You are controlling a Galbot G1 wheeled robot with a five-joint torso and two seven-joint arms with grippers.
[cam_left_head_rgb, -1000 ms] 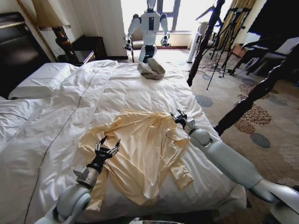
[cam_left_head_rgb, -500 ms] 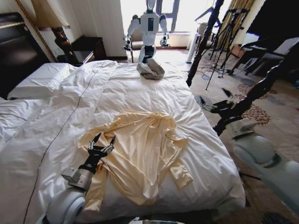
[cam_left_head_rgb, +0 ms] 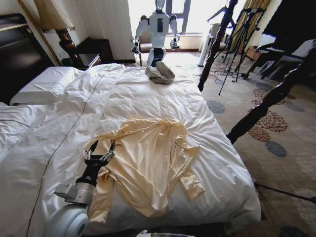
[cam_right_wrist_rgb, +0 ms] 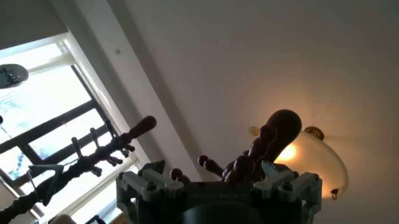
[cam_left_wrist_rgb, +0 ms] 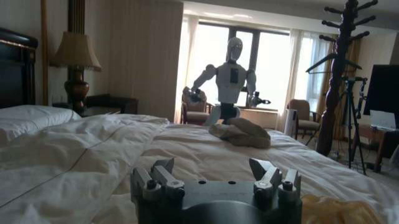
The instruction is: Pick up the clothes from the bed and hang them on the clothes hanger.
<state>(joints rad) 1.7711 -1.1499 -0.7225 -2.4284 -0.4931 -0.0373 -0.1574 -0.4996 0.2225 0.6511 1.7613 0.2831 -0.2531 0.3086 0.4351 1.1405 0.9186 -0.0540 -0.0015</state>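
The clothes [cam_left_head_rgb: 153,158], a pale yellow long-sleeved top, lie spread flat on the near part of the bed [cam_left_head_rgb: 148,98] with its white duvet. My left gripper [cam_left_head_rgb: 100,150] is open at the top's left sleeve, low over the duvet, with nothing between its fingers. In the left wrist view the left gripper [cam_left_wrist_rgb: 212,170] points along the bed, a corner of the yellow clothes [cam_left_wrist_rgb: 339,210] beside it. The right gripper [cam_right_wrist_rgb: 215,179] is raised and points up at the ceiling, fingers apart and empty. The dark wooden clothes hanger [cam_left_head_rgb: 266,101] stands right of the bed, its knobbed top [cam_right_wrist_rgb: 274,133] beyond the right gripper.
A grey-beige cloth bundle [cam_left_head_rgb: 159,73] lies at the bed's far edge, with another white robot [cam_left_head_rgb: 158,24] behind it. Pillows [cam_left_head_rgb: 44,81] and a dark headboard [cam_left_head_rgb: 15,54] are at the left. Tripods [cam_left_head_rgb: 237,39] crowd the patterned carpet to the right.
My right arm has lifted off the bed's right side, swung outward and left the head view. The left gripper has drawn back slightly to the left along the sleeve.
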